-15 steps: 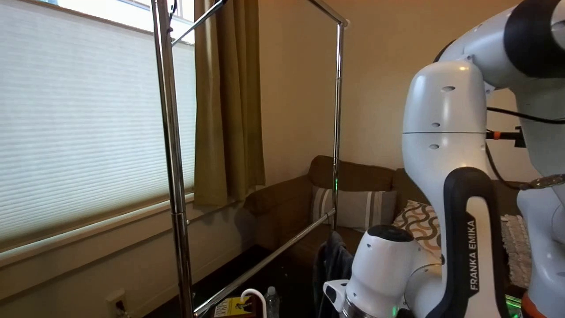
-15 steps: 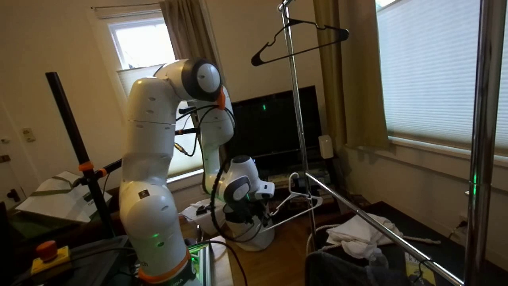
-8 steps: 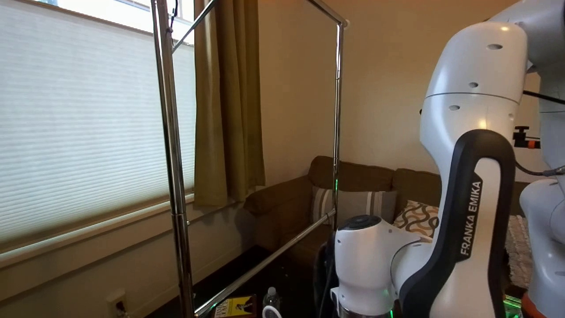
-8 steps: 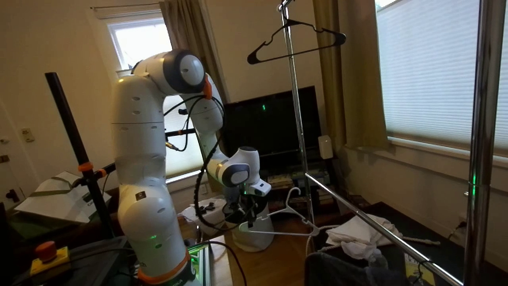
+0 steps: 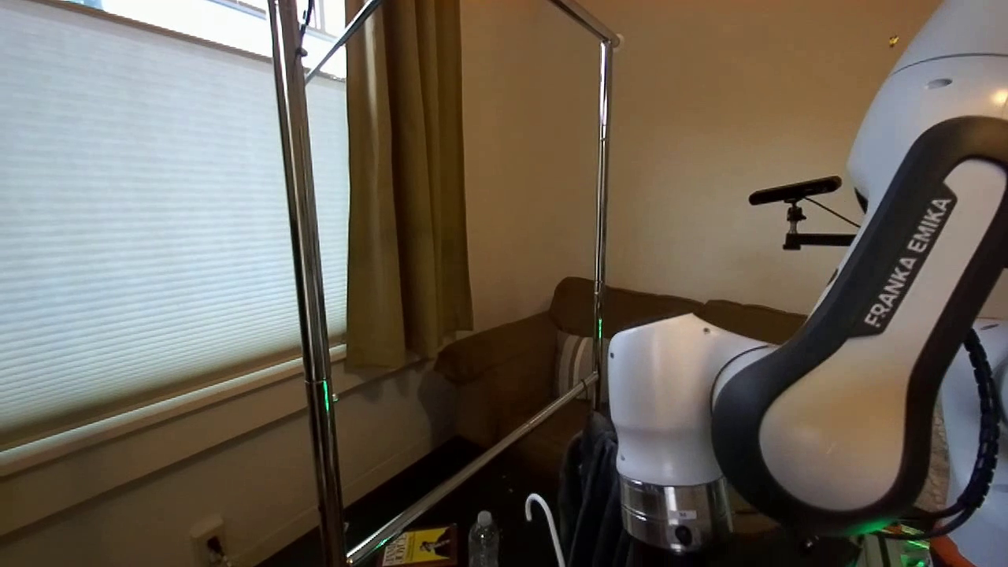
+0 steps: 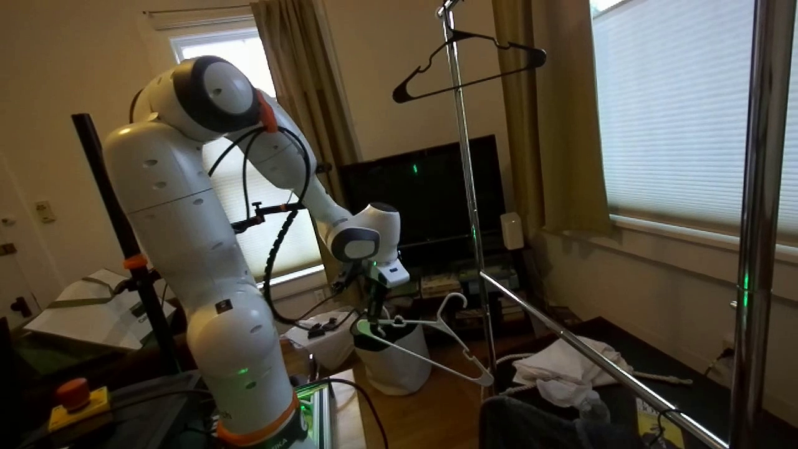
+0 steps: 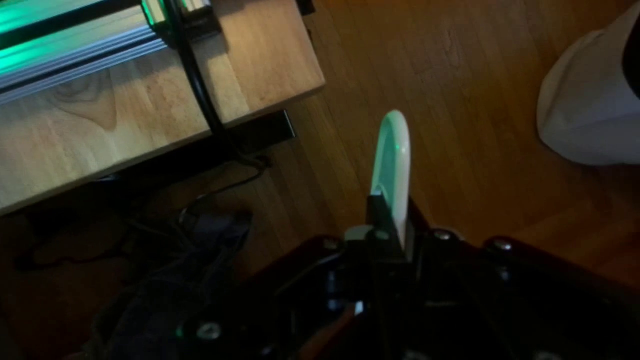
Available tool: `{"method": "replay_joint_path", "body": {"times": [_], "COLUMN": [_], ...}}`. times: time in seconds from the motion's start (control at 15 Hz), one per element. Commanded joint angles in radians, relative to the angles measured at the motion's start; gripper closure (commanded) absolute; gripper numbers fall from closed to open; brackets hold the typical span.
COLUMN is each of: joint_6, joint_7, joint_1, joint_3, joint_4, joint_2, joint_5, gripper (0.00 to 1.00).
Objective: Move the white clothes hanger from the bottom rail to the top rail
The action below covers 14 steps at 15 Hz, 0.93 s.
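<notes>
White clothes hanger (image 6: 441, 323) tilts between the fingers (image 7: 377, 215), which are clamped on one end; it is off the bottom rail (image 6: 623, 374), apart from it, on the robot arm (image 6: 199, 255) side. A black hanger (image 6: 461, 35) hangs well above that rail; a dark garment (image 5: 592, 472) hangs below it.

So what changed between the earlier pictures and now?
In an exterior view, the robot arm has moved toward the picture's left, its gripper taking the held end of the white clothes hanger along. The hanger's free end, a second ago higher there than the held end, now sits lower. The gripper keeps its hold; nothing was released. The bottom rail stayed put.
</notes>
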Motion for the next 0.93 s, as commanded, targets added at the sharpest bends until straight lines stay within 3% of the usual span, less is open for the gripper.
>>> {"method": "replay_joint_path", "body": {"times": [0.0, 0.07, 0.2, 0.33, 0.4, 0.6, 0.67, 0.87], "joint_6": [-0.017, -0.024, 0.005, -0.035, -0.057, -0.08, -0.166, -0.232], "joint_7": [0.005, 0.005, 0.21, 0.318, 0.403, 0.575, 0.661, 0.795], "joint_1": [0.03, 0.03, -0.024, -0.018, -0.037, -0.028, -0.055, -0.059], "joint_3": [-0.035, -0.039, -0.029, -0.047, -0.05, -0.041, -0.032, -0.033], "joint_4": [0.006, 0.008, 0.009, -0.057, 0.0, -0.071, 0.008, -0.029], "joint_2": [-0.027, -0.043, -0.089, -0.222, -0.214, -0.385, -0.42, -0.592], "joint_5": [0.001, 0.005, -0.151, -0.193, -0.249, -0.283, -0.338, -0.411], "gripper": [0.92, 0.98, 0.98, 0.98, 0.98, 0.98, 0.98, 0.98]}}
